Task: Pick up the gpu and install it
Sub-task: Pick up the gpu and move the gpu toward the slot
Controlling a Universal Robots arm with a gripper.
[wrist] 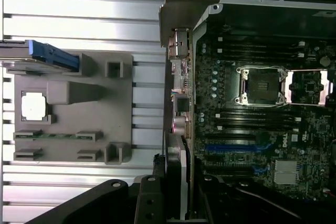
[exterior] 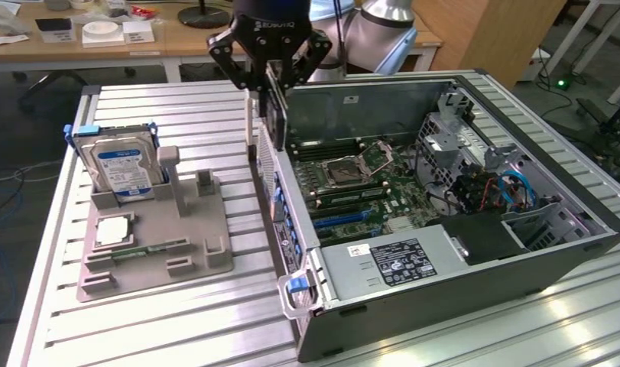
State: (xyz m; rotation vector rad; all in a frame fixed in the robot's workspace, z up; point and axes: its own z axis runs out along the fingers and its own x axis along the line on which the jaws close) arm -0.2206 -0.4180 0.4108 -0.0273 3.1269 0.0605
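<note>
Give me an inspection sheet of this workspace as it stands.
Surface: ribbed metal table carrying a grey fixture and an open computer case.
Job's things: gpu held on edge over the case's rim, not in a slot.
Clutter: hard drive upright in the fixture.
Grippers: gripper shut on the gpu.
Cables: blue and orange cables inside the case.
Surroundings: wooden desk behind the table.

Thin, dark gpu (exterior: 277, 107) hangs upright over the rim of the case (exterior: 443, 306).

The gripper (exterior: 276, 82) points straight down, clamped partway closed in a grip
</note>
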